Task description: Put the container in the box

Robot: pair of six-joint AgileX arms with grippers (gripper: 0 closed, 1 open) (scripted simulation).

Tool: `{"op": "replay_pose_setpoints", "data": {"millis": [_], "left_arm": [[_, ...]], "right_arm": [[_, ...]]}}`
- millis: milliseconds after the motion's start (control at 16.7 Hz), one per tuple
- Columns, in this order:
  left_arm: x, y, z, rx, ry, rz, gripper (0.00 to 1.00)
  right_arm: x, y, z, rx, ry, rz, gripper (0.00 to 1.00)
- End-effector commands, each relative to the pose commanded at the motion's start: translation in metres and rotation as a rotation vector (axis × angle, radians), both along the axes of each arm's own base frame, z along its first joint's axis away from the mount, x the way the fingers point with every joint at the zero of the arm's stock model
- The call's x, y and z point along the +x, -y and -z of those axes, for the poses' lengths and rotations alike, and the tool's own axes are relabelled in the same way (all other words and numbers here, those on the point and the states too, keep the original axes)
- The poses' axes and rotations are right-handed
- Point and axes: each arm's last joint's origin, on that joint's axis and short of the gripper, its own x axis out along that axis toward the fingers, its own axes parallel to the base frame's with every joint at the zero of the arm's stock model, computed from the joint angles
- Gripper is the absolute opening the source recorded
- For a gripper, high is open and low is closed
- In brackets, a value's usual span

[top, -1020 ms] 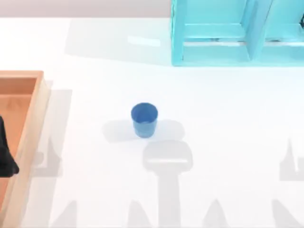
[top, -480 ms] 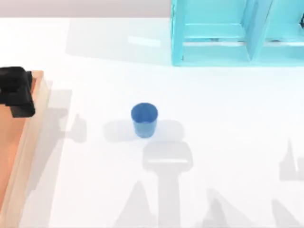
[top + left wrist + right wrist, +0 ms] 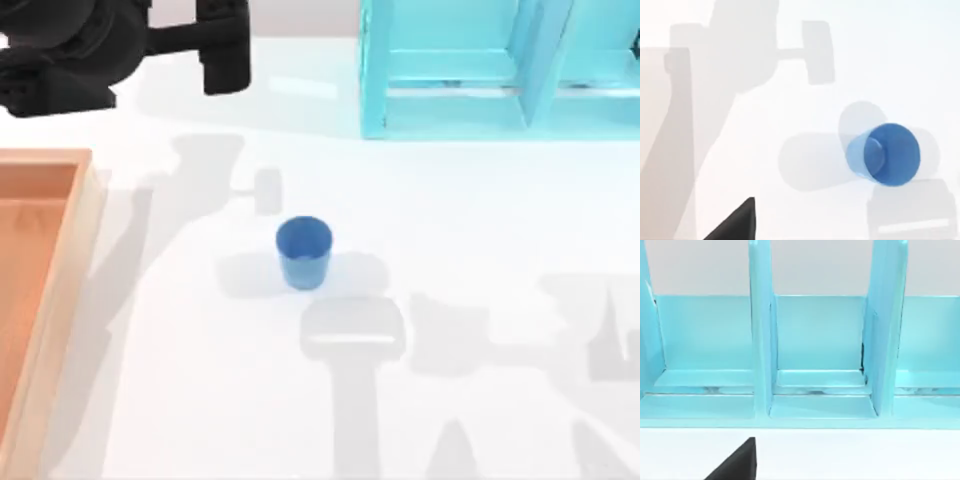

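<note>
One container point(image 3: 303, 252) upright, one box point(image 3: 62, 270), one left hand point(image 3: 225, 45) apart

Open white table point(image 3: 480, 230) all round the blue container point(image 3: 303, 252) — nothing touching it, room on every side. The box point(image 3: 62, 270) sits well apart at the left edge, its tan wall the one barrier there. The cyan shelf unit point(image 3: 500, 70) blocks the far right. The left arm point(image 3: 110, 45) hangs over the far-left corner — well apart from the cup.
</note>
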Motion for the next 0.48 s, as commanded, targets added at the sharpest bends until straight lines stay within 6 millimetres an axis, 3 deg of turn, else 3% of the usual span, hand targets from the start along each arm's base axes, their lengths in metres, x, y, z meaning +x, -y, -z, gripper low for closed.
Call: {"op": "replay_pose_setpoints", "data": {"millis": [240,480], "left_arm": [[0.052,0.065,0.027,0.074,-0.231,0.004,1.0],[0.079,0.118,0.069,0.159,-0.395,-0.004,1.0]], "right_arm": [[0.0,0.0,0.0,0.0,0.0,0.0,1.0],[0.0,0.0,0.0,0.0,0.0,0.0,1.0]]}}
